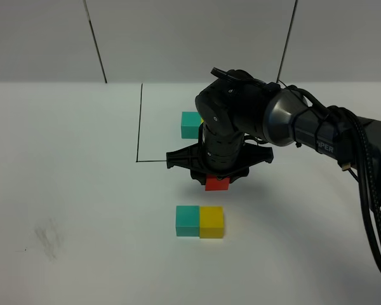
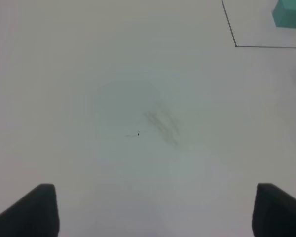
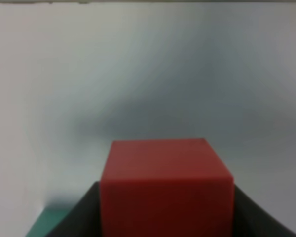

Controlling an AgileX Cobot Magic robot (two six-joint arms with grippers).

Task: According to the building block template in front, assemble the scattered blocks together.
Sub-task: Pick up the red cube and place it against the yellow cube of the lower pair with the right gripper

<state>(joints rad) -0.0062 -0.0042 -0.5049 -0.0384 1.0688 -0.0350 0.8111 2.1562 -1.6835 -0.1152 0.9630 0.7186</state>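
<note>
My right gripper (image 1: 216, 182) is shut on the red cube (image 1: 216, 185), holding it just above the table. In the right wrist view the red cube (image 3: 166, 185) fills the space between the dark fingers (image 3: 79, 217). A teal cube (image 1: 187, 220) and a yellow cube (image 1: 211, 222) sit side by side, touching, a little nearer the front than the held cube. Of the template only the teal cube (image 1: 190, 124), a sliver of a yellow cube and part of its black outline (image 1: 140, 121) show; the right arm hides the rest. My left gripper (image 2: 153, 212) hangs open over bare table.
A faint grey smudge (image 1: 47, 238) marks the white table at the front left, and the left wrist view looks down on that smudge (image 2: 160, 123). The outline's corner (image 2: 235, 46) and the template's teal cube (image 2: 288, 14) show there too.
</note>
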